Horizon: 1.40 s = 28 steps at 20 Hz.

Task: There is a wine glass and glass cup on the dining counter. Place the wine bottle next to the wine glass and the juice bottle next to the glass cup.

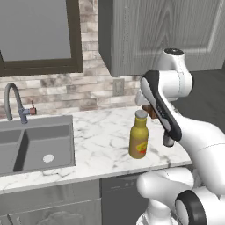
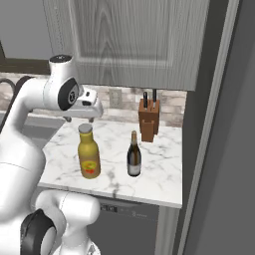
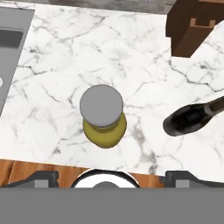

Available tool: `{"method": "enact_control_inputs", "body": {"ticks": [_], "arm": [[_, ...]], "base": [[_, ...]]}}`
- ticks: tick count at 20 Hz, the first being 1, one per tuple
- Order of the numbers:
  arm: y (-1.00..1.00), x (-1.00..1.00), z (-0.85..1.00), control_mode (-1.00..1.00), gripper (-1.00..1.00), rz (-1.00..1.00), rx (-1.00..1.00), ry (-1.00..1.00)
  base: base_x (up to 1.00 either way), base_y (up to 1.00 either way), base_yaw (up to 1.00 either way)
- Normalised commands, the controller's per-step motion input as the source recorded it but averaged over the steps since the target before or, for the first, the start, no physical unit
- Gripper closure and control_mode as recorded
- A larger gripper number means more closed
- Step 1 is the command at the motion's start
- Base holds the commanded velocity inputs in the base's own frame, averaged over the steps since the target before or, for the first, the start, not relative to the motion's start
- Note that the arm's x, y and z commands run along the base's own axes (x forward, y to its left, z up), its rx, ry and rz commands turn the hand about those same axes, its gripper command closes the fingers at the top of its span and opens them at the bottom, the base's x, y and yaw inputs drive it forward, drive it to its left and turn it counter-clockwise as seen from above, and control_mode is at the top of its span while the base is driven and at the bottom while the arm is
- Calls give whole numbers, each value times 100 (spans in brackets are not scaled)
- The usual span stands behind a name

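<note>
The juice bottle (image 1: 139, 135) stands upright and capped at centre frame in the left base view, on the marble counter (image 1: 101, 145) beside the sink (image 1: 35, 147). Its contents appear yellow-orange; the fill level cannot be determined. The sink basin appears to hold nothing but its drain.

The right base view adds the wine bottle (image 2: 133, 155), upright at centre frame just right of the juice bottle and apart from it, with a wooden knife block (image 2: 149, 120) behind it against the wall. In the left base view the arm partly hides both.

The hand view looks down on the juice bottle's grey cap (image 3: 101, 105) at centre frame. The gripper (image 3: 103, 178) hangs above it, empty and touching nothing, fingertips (image 3: 41, 178) spread wide at the bottom edge.
</note>
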Motion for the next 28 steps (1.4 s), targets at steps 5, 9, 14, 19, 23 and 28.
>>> {"method": "enact_control_inputs", "body": {"ticks": [5, 9, 14, 19, 23, 28], "arm": [[2, -27, -35, -100, -100, 0, 0, -17], [1, -4, -26, -100, -100, -1, 0, -7], [0, 0, 0, -100, -100, 0, 0, 0], [0, 0, 0, -100, -100, 0, 0, 0], [0, 0, 0, -100, -100, 0, 0, 0], [0, 0, 0, -100, -100, 0, 0, 0]], "base": [[0, 0, 0], [0, 0, 0], [0, 0, 0], [0, 0, 0], [0, 0, 0], [0, 0, 0]]}}
